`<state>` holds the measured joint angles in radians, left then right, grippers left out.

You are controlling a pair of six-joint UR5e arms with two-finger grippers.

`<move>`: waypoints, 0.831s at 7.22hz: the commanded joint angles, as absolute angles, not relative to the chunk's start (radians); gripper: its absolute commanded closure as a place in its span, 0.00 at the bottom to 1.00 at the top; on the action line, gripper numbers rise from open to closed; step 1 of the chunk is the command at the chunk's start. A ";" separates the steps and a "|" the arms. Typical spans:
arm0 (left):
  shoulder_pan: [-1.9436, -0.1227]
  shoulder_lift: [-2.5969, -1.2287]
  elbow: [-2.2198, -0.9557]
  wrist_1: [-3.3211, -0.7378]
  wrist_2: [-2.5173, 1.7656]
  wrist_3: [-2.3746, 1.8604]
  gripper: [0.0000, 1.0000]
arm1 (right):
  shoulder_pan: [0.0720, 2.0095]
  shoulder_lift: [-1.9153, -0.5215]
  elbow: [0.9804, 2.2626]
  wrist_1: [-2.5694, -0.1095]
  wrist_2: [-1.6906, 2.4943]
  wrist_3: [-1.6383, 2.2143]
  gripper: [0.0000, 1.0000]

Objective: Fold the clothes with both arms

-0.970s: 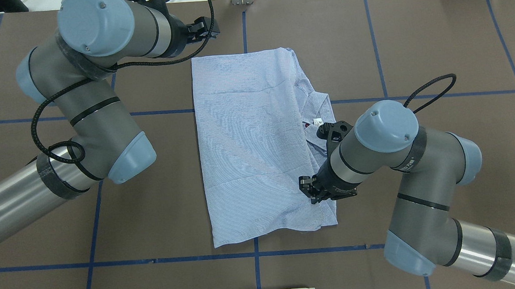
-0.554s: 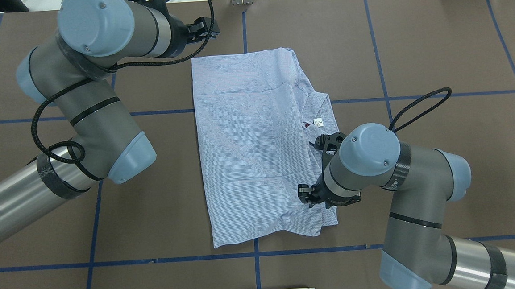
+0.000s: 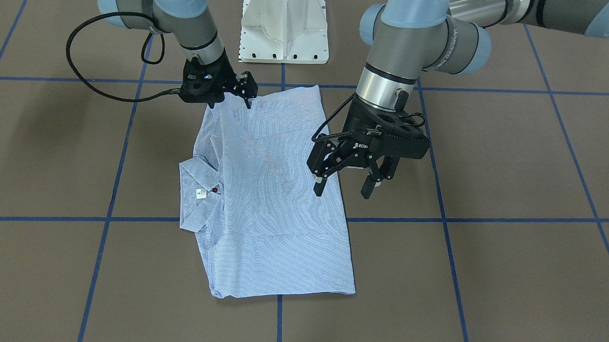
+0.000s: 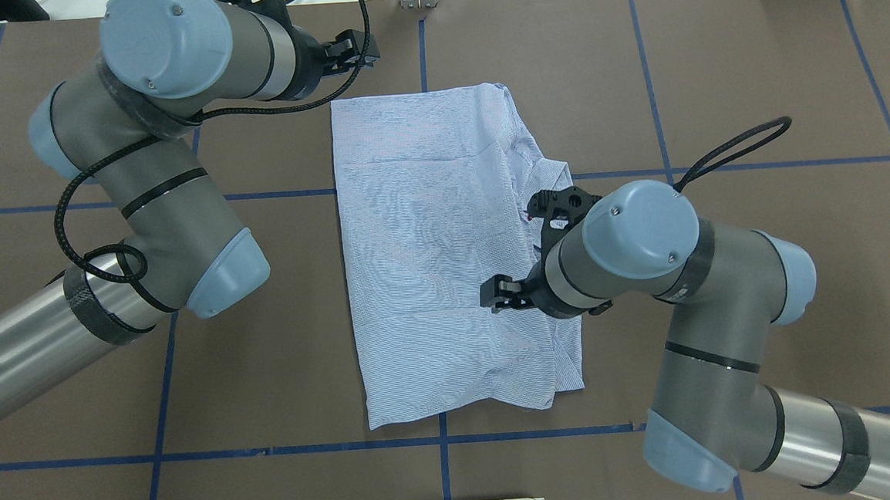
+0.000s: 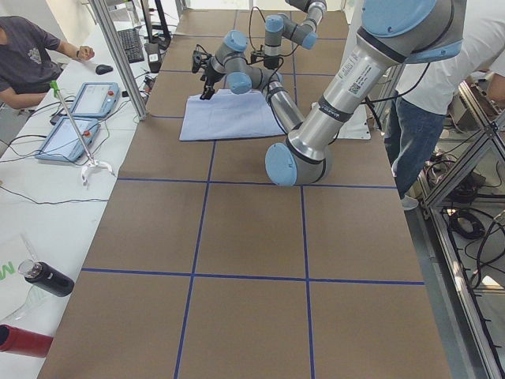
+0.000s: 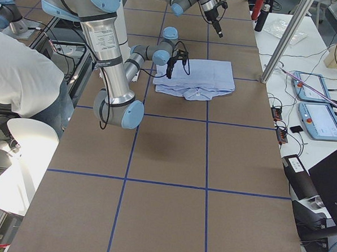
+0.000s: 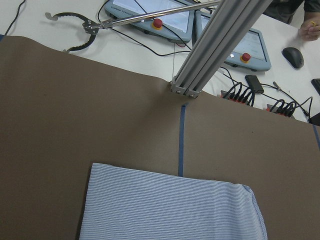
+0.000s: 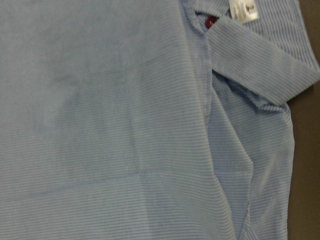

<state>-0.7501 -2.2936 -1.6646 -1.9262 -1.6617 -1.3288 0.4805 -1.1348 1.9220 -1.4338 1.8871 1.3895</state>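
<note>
Take the overhead view as a clock face, twelve at the table's far edge. The brown table (image 4: 751,69), ruled into squares by blue tape, fills the scene. The left arm (image 4: 155,183) comes in from 9 o'clock and bends toward 11. The right arm (image 4: 695,289) enters from 4 o'clock and reaches toward the centre.

The striped shirt (image 4: 429,243) lies flat at the centre of the table, folded into a tall rectangle running from 12 to 6, with a smooth panel facing up. A looser layer of cloth shows along its 3 o'clock edge. The white pedestal base (image 3: 284,28) stands at 6 o'clock, beyond the shirt's near hem.

The left gripper (image 3: 342,191) hangs above the table just off the shirt's 11 o'clock corner. Its jaws are spread wide and hold nothing. The right gripper (image 3: 247,92) hangs over the shirt's 4 o'clock part. Its fingers are apart and no cloth is pinched between them. Whether its tips touch the fabric I cannot tell.

The collar (image 3: 194,197) juts out at the shirt's 3 o'clock side. On it sit a small white label (image 3: 200,193) and, just beside that, a dark red button (image 3: 214,190).
</note>
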 commanded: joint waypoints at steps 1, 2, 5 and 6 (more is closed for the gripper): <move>-0.750 -2.296 -1.664 -1.927 -1.663 -1.330 0.02 | 0.578 -1.156 1.904 -1.329 1.891 1.257 0.01; -0.750 -2.298 -1.664 -1.928 -1.663 -1.328 0.02 | 0.613 -1.157 1.879 -1.324 1.904 1.183 0.02; -0.750 -2.301 -1.664 -1.930 -1.663 -1.328 0.02 | 0.660 -1.146 1.709 -1.233 1.954 1.019 0.08; -0.750 -2.301 -1.664 -1.930 -1.663 -1.328 0.02 | 0.660 -1.143 1.628 -1.075 1.954 1.034 0.08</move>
<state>-0.7501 -2.3001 -1.6644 -1.9297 -1.6628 -1.3284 0.6548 -1.1465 1.7181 -1.2242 1.9483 1.0405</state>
